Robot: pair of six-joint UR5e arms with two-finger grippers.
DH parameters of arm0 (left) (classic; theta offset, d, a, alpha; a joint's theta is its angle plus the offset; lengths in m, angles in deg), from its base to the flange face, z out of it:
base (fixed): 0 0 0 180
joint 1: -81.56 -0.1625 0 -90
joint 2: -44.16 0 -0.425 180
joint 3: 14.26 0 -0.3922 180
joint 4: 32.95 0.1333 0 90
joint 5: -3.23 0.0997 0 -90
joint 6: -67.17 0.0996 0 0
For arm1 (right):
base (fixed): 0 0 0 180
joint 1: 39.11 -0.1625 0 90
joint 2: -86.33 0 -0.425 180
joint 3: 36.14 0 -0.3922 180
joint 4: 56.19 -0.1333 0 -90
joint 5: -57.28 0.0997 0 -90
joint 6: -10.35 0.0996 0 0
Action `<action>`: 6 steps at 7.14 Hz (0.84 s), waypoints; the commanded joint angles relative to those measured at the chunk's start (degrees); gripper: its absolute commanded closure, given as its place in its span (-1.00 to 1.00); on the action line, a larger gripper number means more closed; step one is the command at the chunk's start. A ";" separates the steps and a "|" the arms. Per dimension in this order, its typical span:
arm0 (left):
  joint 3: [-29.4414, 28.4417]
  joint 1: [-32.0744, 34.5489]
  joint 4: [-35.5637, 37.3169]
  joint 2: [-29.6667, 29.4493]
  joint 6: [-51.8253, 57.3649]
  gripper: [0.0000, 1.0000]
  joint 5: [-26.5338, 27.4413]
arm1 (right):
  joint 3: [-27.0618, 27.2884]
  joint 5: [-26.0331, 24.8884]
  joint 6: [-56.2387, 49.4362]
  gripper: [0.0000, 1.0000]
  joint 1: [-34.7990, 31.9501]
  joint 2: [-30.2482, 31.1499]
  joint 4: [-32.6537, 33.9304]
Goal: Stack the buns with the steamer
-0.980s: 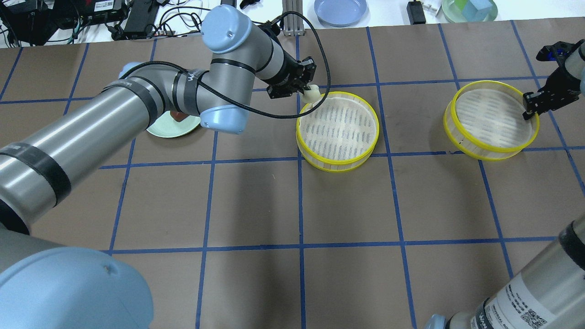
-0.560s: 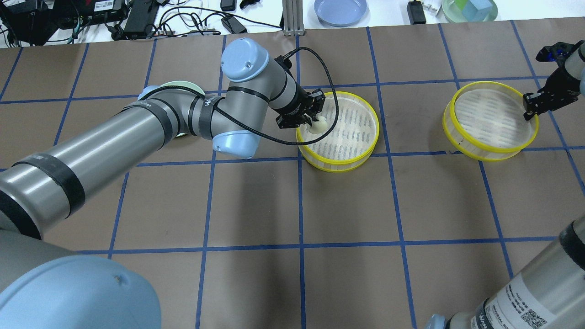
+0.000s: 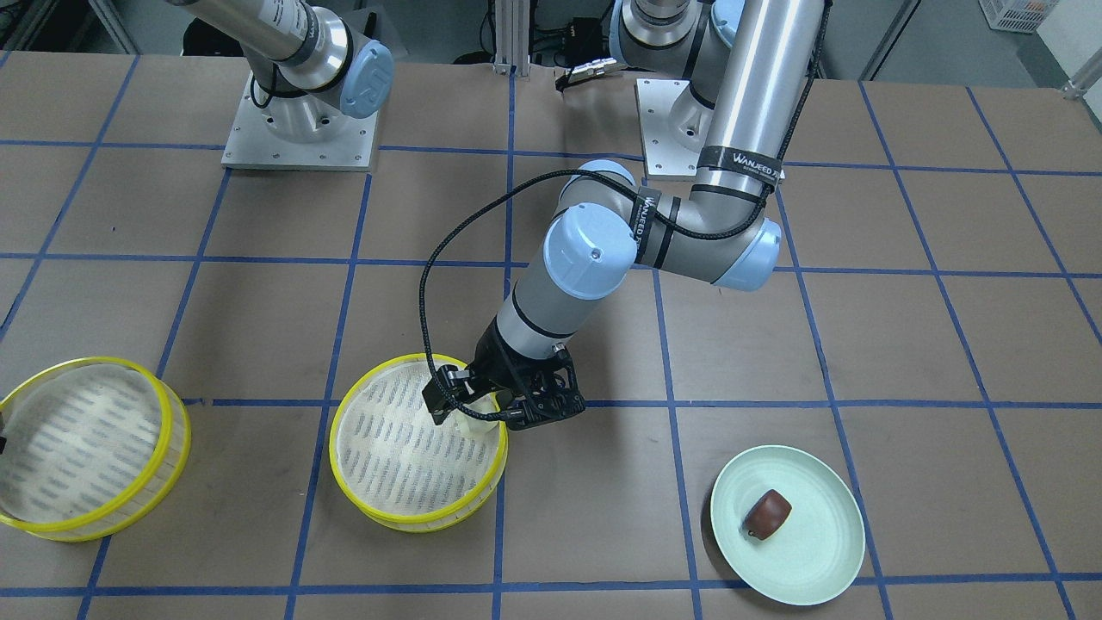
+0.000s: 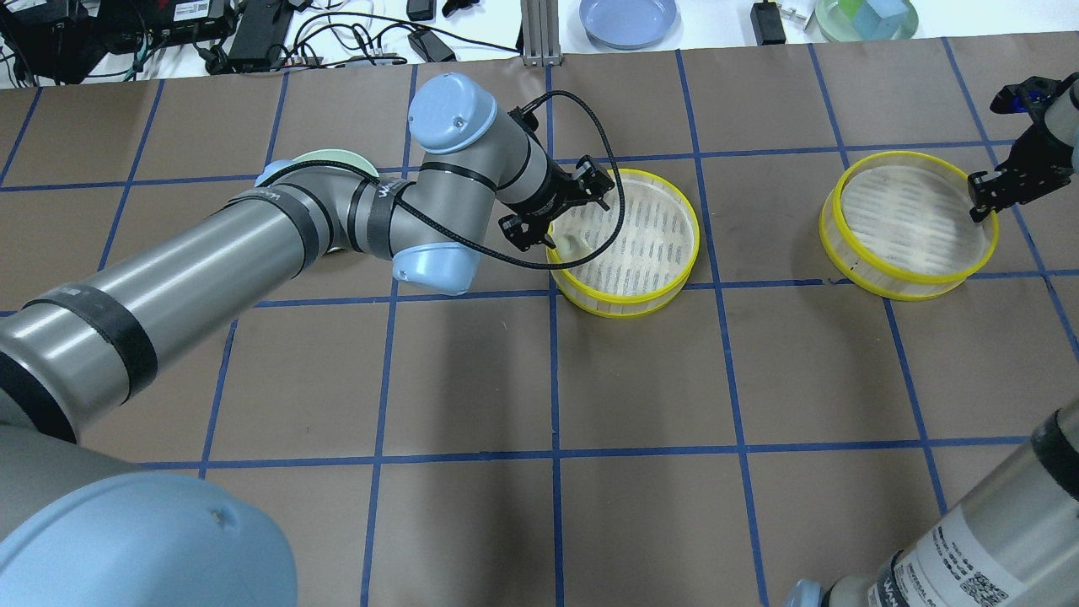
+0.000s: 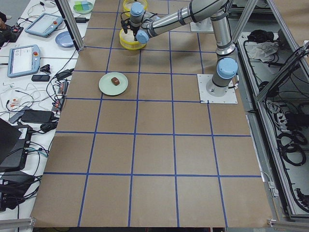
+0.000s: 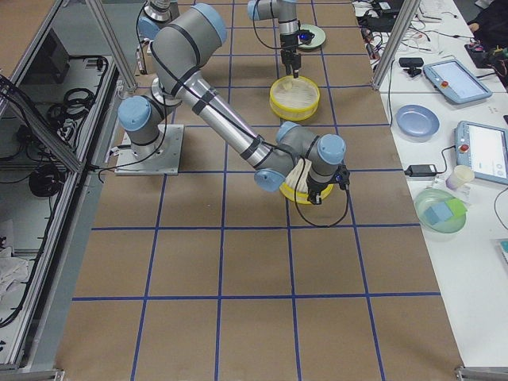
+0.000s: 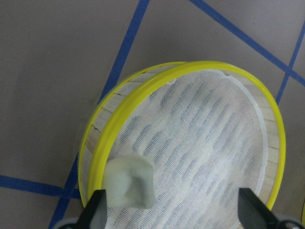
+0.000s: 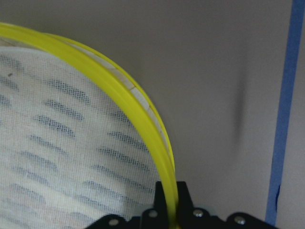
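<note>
Left pincer agape above cream bun in steamer tier

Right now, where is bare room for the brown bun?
The centre steamer tier has free cloth except near its rim, crowded by the white bun and open left gripper. The second tier, gripped by the right gripper, is bare.

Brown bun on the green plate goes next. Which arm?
Left, probably. The left tool is open over the middle yellow-rimmed steamer tier, cream-white bun lying inside, and the pale green plate holding the glossy reddish-brown bun sits on its side. The right tool is shut on the other yellow-rimmed tier.
</note>
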State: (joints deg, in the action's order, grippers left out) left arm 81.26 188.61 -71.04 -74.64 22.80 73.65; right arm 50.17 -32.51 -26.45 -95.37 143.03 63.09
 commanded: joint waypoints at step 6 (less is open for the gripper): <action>-8.68 -17.45 -23.76 8.66 33.77 -1.00 7.87 | 0.09 -0.65 9.42 1.00 -9.54 8.24 -4.75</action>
State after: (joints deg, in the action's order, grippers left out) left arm 73.33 176.21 -89.51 -67.79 48.05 78.25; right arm 50.22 -33.13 -20.97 -101.94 149.50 59.05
